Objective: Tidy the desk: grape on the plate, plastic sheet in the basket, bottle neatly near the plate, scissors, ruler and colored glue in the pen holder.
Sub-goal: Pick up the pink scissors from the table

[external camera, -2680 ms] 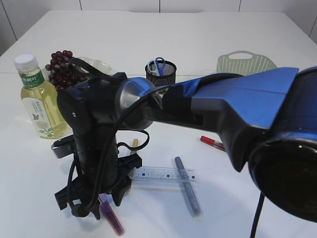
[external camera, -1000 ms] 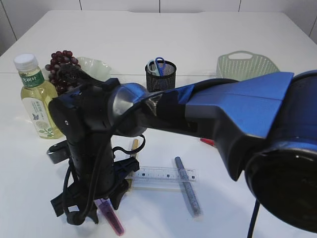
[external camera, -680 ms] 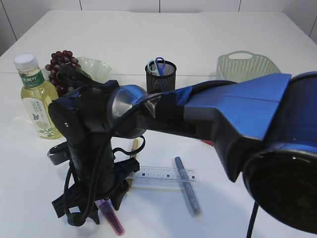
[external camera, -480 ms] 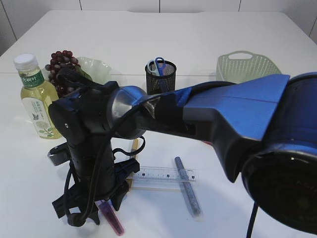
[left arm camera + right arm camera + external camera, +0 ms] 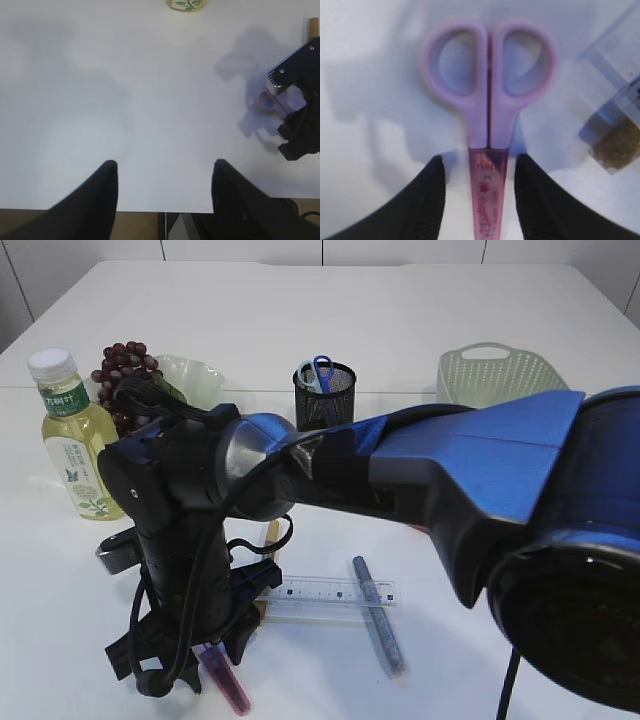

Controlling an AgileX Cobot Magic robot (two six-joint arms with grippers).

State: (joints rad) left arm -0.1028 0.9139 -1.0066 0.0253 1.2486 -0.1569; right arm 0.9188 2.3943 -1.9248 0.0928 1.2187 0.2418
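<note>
- Right tool (image 5: pixel 479 200): jaws part open, one on each side of the sheathed blade of the pink scissors (image 5: pixel 488 105), which lie flat on the worktop (image 5: pixel 420 390). No contact visible; nothing held.
- Risk: the blade lies flat and low. If the jaws close too high, they would likely skate over it; if too low, the tips could press into the worktop.
- Risk: the blade sits slightly off centre between the jaws. One jaw may meet it first and swivel the scissors away.
- Risk: a grip on the blade end alone leaves the handle loops overhanging, so the scissors may tilt or slip when lifted.
- Just beside the loops lie the clear ruler (image 5: pixel 620 75) and a gold glitter glue stick (image 5: pixel 612 147). Scissors that swivel could knock them.
- Left tool (image 5: pixel 162 192): jaws open and empty above bare worktop, clear of the work; no hazard noted.
- Pen holder (image 5: pixel 325 390) already carries a blue-handled pair. The loops may snag on those handles at insertion, or tip the holder.
- Outstanding on the worktop: ruler (image 5: pixel 330 592), grey glue stick (image 5: pixel 378 612), red one largely hidden by the arm.
- Grapes (image 5: pixel 122 365) and bottle (image 5: pixel 75 445) stand at the far left by the plate (image 5: pixel 195 375); basket (image 5: pixel 497 370) far right.
</note>
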